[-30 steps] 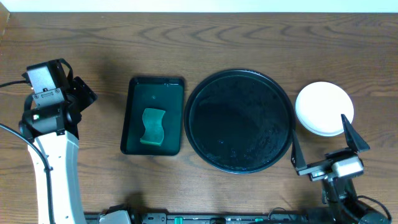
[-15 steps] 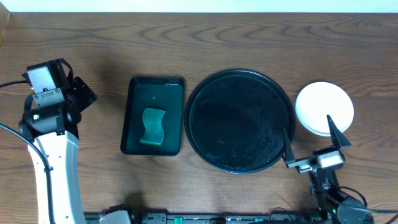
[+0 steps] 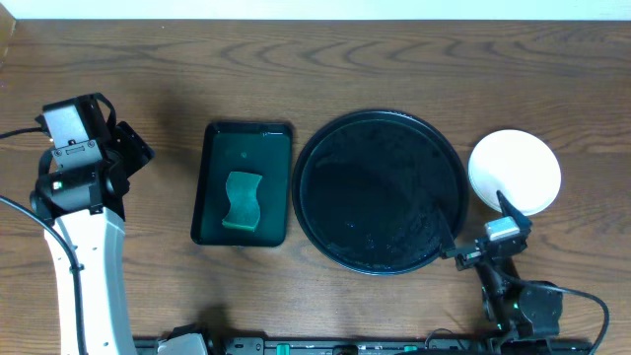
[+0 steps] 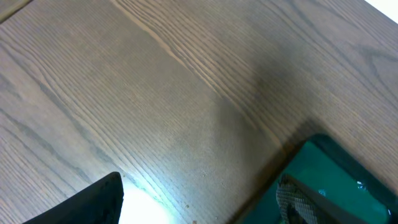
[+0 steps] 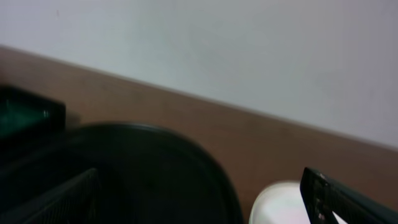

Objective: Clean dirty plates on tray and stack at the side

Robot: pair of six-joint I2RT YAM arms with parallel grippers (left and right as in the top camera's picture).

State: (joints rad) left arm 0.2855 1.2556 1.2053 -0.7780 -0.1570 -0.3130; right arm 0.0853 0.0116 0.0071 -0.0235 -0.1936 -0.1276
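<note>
Presently my right end effector [image 3: 476,228] hangs at the near right of the table [image 3: 394,59], its two fingers spread wide with nothing between them. From overhead, one fingertip lies over the near rim of the plates [image 3: 515,168] and the other over the near-right rim of the tray [image 3: 375,187] — whether either one touches, I cannot tell. The plates sit just beside the tray on its right, off it and on the bare wood; only a white one shows from above, so I cannot say what lies under it. The tray is round, glossy and black, its surface speckled. Through my right wrist camera I see its dark curve, a pale sliver of plate and a light wall behind, all blurred. My left end effector [image 3: 131,150] is at the far left of the table, well apart from the tray — its fingers stand apart too, with only wood grain between them. Between it and the tray lies a rectangular green tray [image 3: 246,148] holding a green sponge [image 3: 242,200].
</note>
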